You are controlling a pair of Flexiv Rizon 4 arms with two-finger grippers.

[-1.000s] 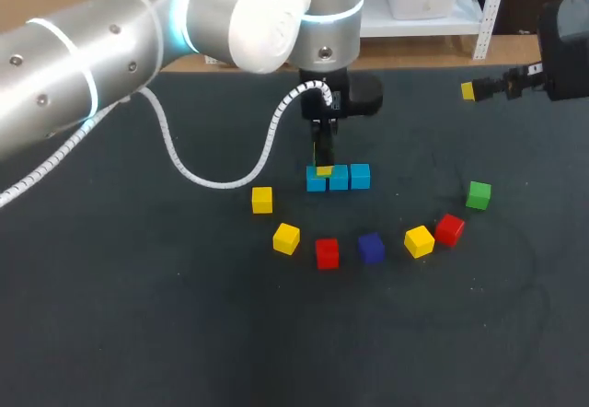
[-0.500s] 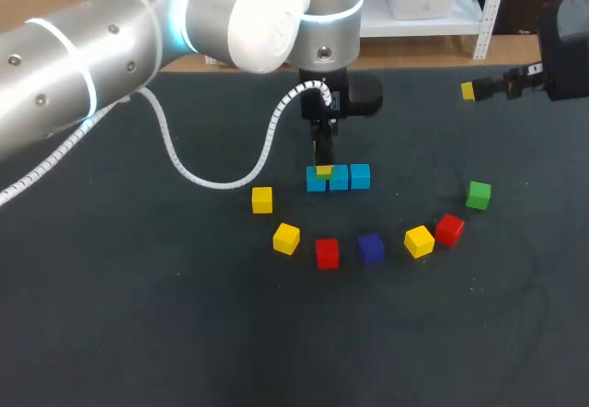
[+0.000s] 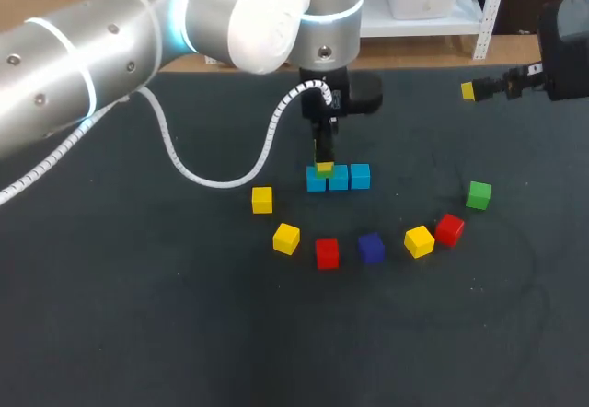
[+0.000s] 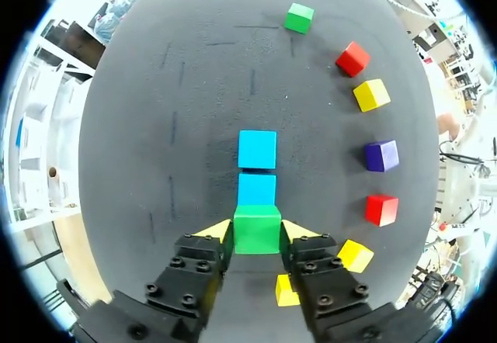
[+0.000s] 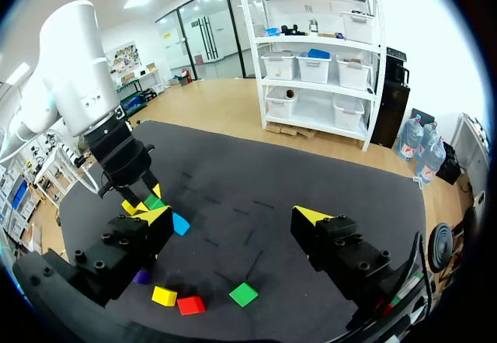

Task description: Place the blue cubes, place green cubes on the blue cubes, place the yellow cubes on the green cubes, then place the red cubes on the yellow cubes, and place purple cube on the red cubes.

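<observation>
Grippers: left gripper point(image 4: 256, 233) pinches green cube point(image 4: 257, 225) from 2 sides, on or just above the joint between the left and middle cubes of 3 blue cubes point(image 3: 339, 178) in a touching row | right gripper point(image 5: 231, 217) spread wide, over table point(image 3: 138, 315) far-right edge | loose nearer robot: 3 yellow cubes point(image 3: 286, 238), 2 red cubes point(image 3: 327, 252), purple cube point(image 3: 371, 248), second green cube point(image 3: 478, 195).
</observation>
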